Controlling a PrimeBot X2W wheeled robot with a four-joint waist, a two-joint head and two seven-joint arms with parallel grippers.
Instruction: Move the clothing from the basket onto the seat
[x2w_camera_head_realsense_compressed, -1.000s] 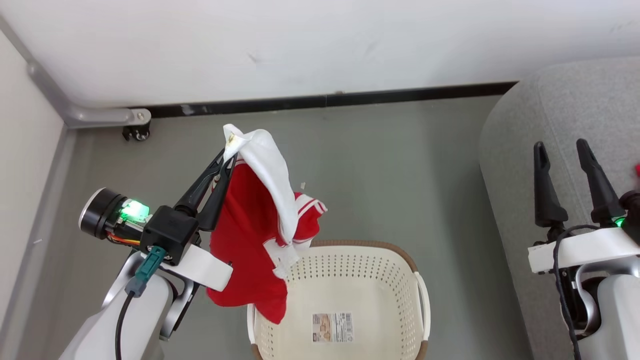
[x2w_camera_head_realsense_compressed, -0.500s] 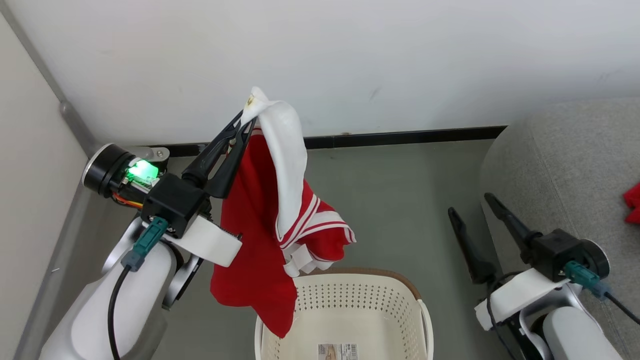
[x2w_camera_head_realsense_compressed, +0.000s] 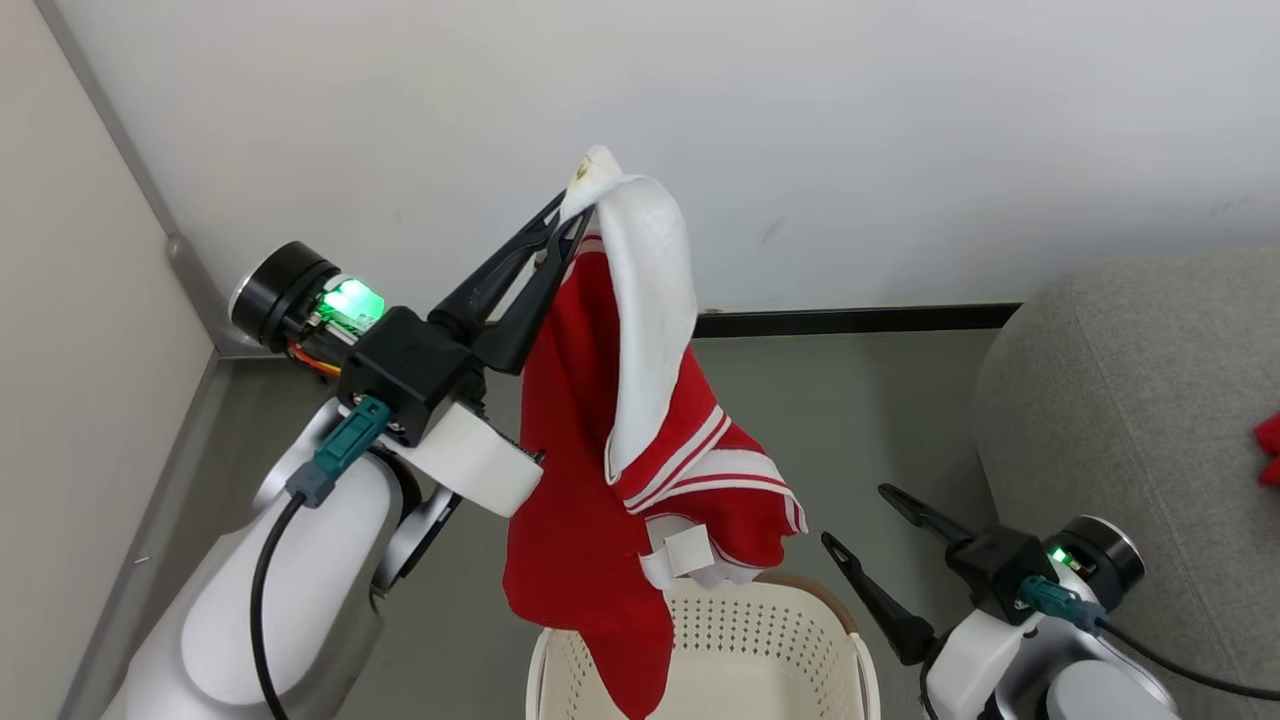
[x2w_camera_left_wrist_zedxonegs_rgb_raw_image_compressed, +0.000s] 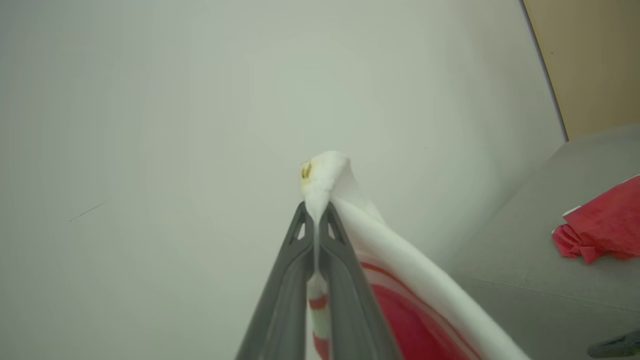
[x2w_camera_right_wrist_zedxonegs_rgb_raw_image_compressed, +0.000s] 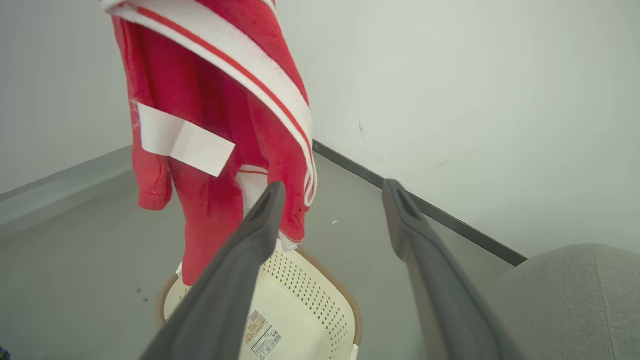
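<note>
My left gripper (x2w_camera_head_realsense_compressed: 570, 205) is shut on the white edge of the clothing (x2w_camera_head_realsense_compressed: 590, 480), a red garment with a white sleeve and striped trim. The garment hangs from it in the air, and its lower end dangles over the far-left part of the cream basket (x2w_camera_head_realsense_compressed: 760, 620). In the left wrist view the fingers (x2w_camera_left_wrist_zedxonegs_rgb_raw_image_compressed: 316, 210) pinch the white fabric (x2w_camera_left_wrist_zedxonegs_rgb_raw_image_compressed: 400, 260). My right gripper (x2w_camera_head_realsense_compressed: 855, 515) stands open beside the basket, with nothing between its fingers (x2w_camera_right_wrist_zedxonegs_rgb_raw_image_compressed: 334, 186). The garment (x2w_camera_right_wrist_zedxonegs_rgb_raw_image_compressed: 210, 150) hangs ahead of it above the basket (x2w_camera_right_wrist_zedxonegs_rgb_raw_image_compressed: 305, 295). The grey seat (x2w_camera_head_realsense_compressed: 1120, 400) lies to the right.
Another red piece (x2w_camera_head_realsense_compressed: 1268, 450) lies on the seat at the right edge, also in the left wrist view (x2w_camera_left_wrist_zedxonegs_rgb_raw_image_compressed: 600, 225). A white wall with black skirting (x2w_camera_head_realsense_compressed: 860, 320) stands close behind. A grey rail (x2w_camera_head_realsense_compressed: 190, 270) runs down the left corner over grey floor.
The head camera has tilted up. My left gripper has lifted the garment higher above the basket. The right arm has swung from over the seat to beside the basket, fingers now pointing up-left.
</note>
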